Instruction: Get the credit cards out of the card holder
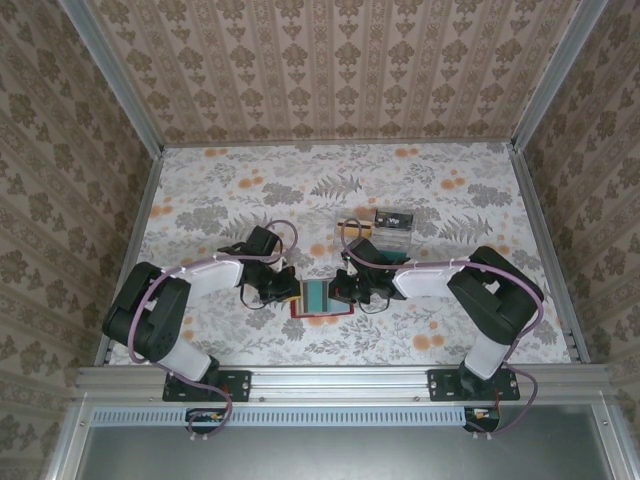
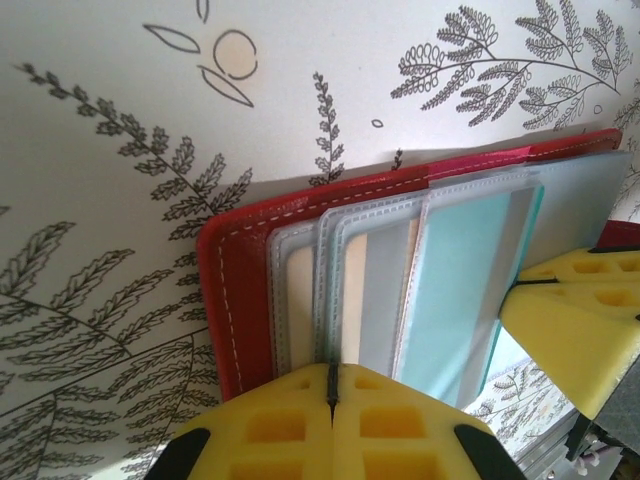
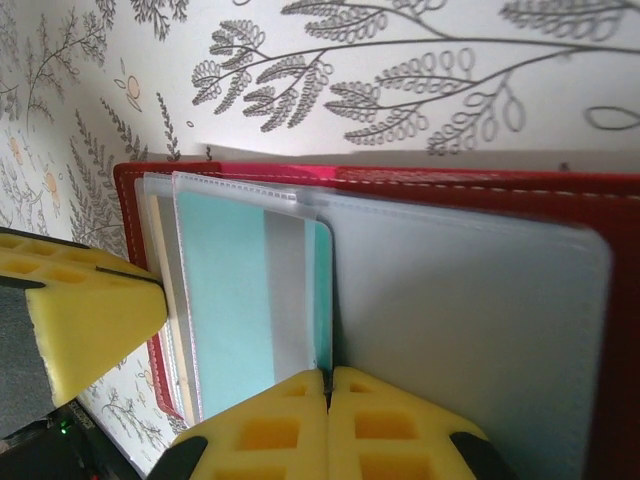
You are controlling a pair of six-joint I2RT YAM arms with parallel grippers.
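The card holder (image 1: 320,314) lies open on the counter (image 1: 250,180), toward its 6 o'clock edge between the two arms. The left fingers (image 2: 300,395) come in at its 9 o'clock side and the right fingers (image 3: 360,395) at its 3 o'clock side.

Both pairs are pressed together. The left pair meets at the edge of the clear sleeves (image 2: 385,300). The right pair meets at the edge of the teal card (image 3: 225,290). We cannot tell whether either pair really has that edge between its pads.

The teal card sits in its sleeve, and a tan card (image 2: 352,280) sits in a pocket behind it.

Our main worry is a grip on plastic instead of card. If the right fingers hold the sleeve as well, a pull toward 3 o'clock would drag the whole holder, not free the card. If the left fingers hold only a thin sleeve lip, they may slip off and the holder would slide or fold shut.

A shallow pinch on the slick card could also let go partway, leaving it half out and skewed. The two pairs work close together too, so a small misjudged move could knock one against the other.
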